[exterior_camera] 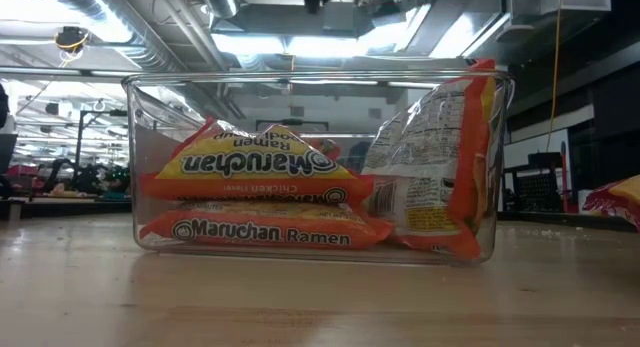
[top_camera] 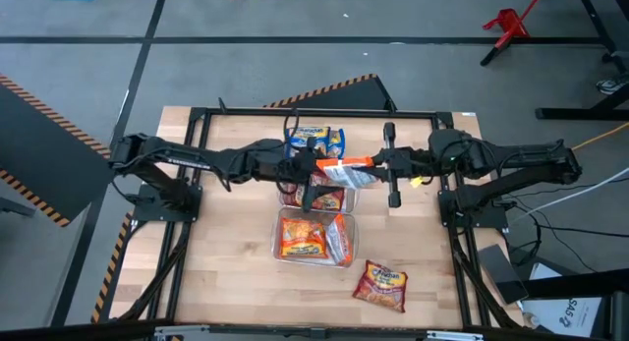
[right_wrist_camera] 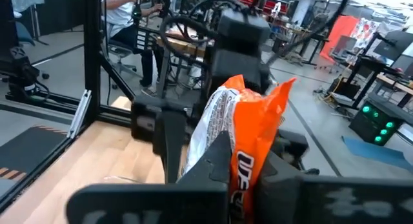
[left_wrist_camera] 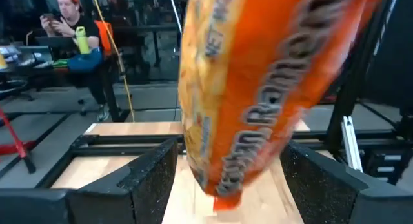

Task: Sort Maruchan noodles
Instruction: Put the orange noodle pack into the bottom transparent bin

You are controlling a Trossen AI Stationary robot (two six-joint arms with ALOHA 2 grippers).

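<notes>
From above, my right pincer (top_camera: pixel 366 167) is clamped on an orange packet (top_camera: pixel 344 172) over the bins, my left pincer (top_camera: pixel 307 168) spread wide beside it; the right wrist view shows that grip (right_wrist_camera: pixel 248 166).

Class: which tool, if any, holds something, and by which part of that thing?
The right tool is shut on one end of an orange noodle packet. The left tool stands open around its other end, gripping nothing.
</notes>
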